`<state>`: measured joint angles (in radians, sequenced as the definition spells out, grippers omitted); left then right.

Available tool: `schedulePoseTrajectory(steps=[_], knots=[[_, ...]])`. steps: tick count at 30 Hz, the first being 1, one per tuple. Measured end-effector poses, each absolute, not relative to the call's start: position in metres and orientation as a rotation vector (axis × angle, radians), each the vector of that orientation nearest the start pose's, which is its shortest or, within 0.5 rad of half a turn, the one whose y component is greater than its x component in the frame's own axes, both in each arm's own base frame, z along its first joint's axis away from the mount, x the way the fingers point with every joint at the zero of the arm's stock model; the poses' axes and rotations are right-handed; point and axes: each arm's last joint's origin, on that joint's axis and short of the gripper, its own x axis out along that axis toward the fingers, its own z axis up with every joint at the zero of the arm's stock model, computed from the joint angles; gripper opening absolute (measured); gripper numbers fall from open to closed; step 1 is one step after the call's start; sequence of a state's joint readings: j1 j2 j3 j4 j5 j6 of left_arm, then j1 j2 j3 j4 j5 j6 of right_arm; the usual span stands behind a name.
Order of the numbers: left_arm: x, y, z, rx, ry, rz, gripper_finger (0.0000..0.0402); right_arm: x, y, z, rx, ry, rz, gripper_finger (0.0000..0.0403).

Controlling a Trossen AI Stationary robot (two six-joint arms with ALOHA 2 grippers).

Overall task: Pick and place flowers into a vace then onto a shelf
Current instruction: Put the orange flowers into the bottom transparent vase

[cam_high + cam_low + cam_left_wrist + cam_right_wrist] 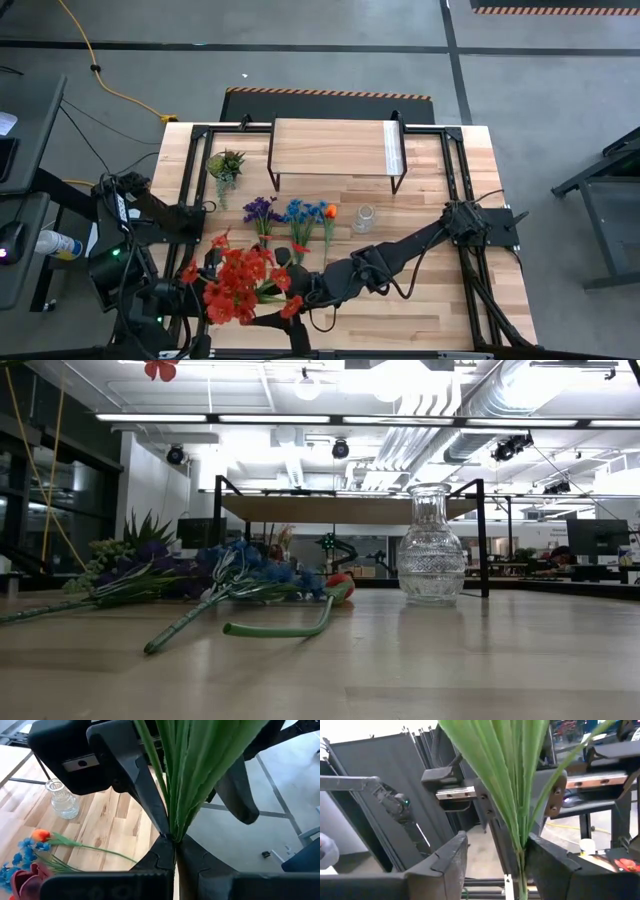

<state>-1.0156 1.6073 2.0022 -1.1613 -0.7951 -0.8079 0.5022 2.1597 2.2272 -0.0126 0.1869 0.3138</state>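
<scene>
The left hand (172, 845) is clamped shut on a bundle of green stems, the red-bloomed flowers (240, 285), which it holds up over the near edge of the table (430, 300) on the left side. The right hand (492, 855) has reached across to the same bunch: in its wrist view the stems (520, 840) run up between its two fingers (447, 857), which stand apart with a clear gap on one side, so it looks parted around the stems rather than gripping them. This reads as a hand-over or regrip of the red bunch, with the left hand carrying the load. The clear glass vase (365, 218) stands upright and empty near the middle of the table, well apart from the bunch, and the purple flowers (262, 212), blue flowers (300, 215) and the orange flower (330, 212) lie flat beside it, between the vase and the small green spiky plant (226, 165). The shelf (335, 148) sits at the far side of the table with nothing on it. The next move likely calls for one hand to settle a firm hold low on the stems, carry the bunch over to the vase, tip it upright and thread the stem ends into the narrow neck; the spread of stems may catch on the rim, so they should be kept tight together.
</scene>
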Motion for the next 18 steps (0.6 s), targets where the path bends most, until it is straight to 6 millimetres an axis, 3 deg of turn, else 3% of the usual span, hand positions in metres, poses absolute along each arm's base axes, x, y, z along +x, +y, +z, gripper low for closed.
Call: schedulePoseTrajectory(steps=[10, 18], knots=[[0.147, -0.253, 0.457, -0.186, 0.448, -0.001, 0.0035, 0.442, 0.241, 0.402, 0.319, 0.030, 0.345, 0.0185], [0.111, -0.267, 0.457, -0.214, 0.393, -0.031, 0.0035, 0.443, 0.239, 0.397, 0.325, 0.070, 0.295, 0.0184]])
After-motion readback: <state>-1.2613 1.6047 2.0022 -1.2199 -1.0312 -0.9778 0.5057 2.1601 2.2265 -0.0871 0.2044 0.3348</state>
